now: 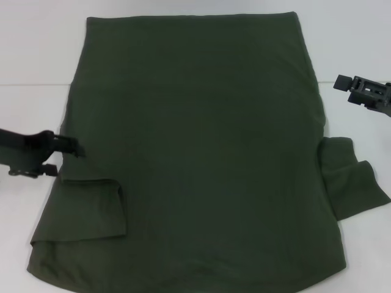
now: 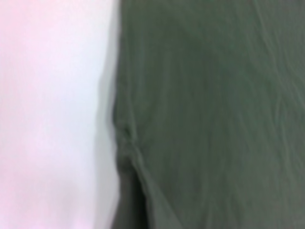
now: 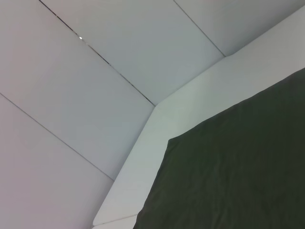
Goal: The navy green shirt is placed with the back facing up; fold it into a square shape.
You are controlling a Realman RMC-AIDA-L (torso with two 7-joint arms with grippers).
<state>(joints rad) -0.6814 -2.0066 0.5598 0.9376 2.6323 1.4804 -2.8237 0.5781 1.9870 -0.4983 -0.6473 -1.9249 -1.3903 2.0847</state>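
Navy green shirt (image 1: 201, 152) lies flat, back up, on white table (image 1: 36, 55); left sleeve already folded in. Left gripper (image 1: 72, 148), jaws spread, sits at shirt's left edge. Right gripper (image 1: 357, 88), parked off right; fingers: cannot tell. Next, probably: right sleeve fold.

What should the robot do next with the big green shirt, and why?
Probably the right gripper should come down to the right sleeve and fold it inward. On the dark olive-green soft cotton shirt, the left sleeve already lies folded onto the body beside the left gripper, while the right one sticks out over the white table.
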